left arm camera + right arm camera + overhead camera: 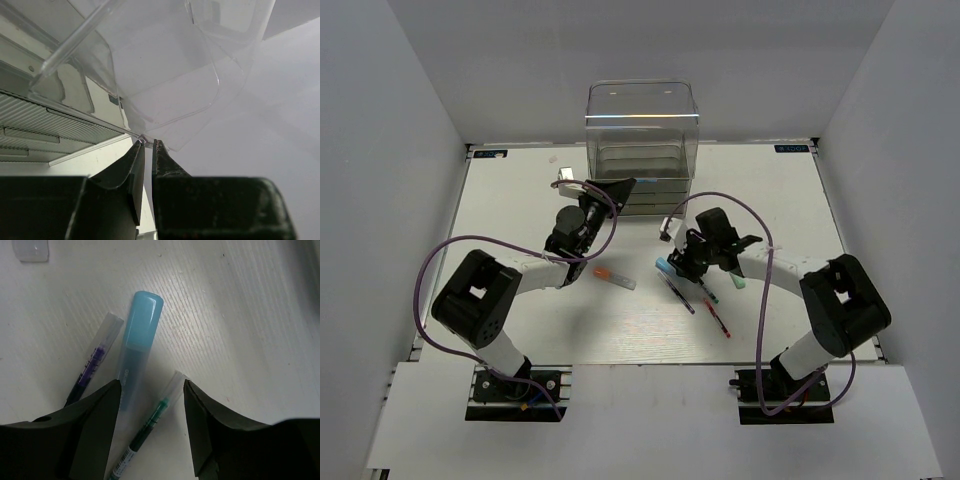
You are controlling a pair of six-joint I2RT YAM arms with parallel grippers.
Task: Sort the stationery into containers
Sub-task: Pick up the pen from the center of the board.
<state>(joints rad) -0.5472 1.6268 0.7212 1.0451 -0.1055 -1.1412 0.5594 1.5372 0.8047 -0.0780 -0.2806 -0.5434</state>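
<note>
The containers are one tall clear organiser [642, 120] with stacked drawers at the back of the table. My left gripper [623, 188] reaches its front, and in the left wrist view the left gripper [148, 141] is shut on the thin clear edge of the organiser's lid. The stationery lies in the middle. My right gripper [151, 385] hangs open just above a light-blue marker [137, 345] and a green pen [155, 422], both between its jaws. A purple pen [92, 365] lies just outside its left finger. An orange-capped marker [613, 277] lies apart to the left.
A red pen [717, 320] and a mint-green marker [736, 281] lie next to the right arm. A small clear plastic end [31, 250] shows at the top left of the right wrist view. White walls enclose the table [520, 200] on three sides.
</note>
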